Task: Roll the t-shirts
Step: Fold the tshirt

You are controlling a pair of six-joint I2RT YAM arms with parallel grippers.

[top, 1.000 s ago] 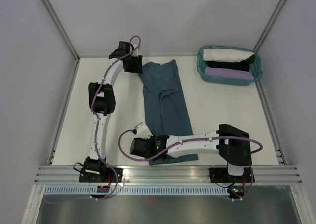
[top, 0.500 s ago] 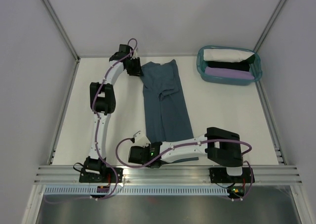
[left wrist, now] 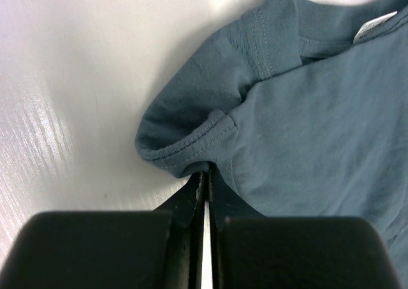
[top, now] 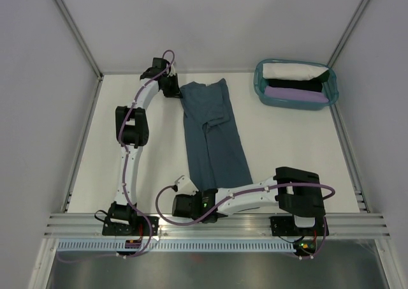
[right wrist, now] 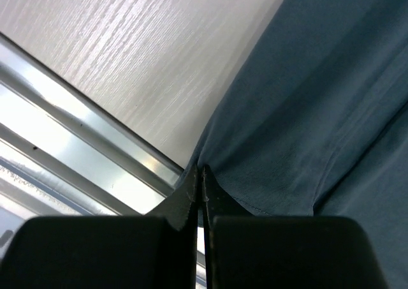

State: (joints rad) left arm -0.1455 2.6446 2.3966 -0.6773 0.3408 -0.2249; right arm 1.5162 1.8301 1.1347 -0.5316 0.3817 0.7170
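Soft, limp t-shirt (top: 213, 136), folded lengthwise: my left gripper (left wrist: 205, 173) pinches its far sleeve hem, right gripper (right wrist: 203, 171) its near hem; I judge edges the best holds.

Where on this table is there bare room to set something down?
Widest bare patch: right of the t-shirt, between the basket and the right arm. Narrower strip: between the left arm and the t-shirt. Crowded along the near edge, where that arm lies.
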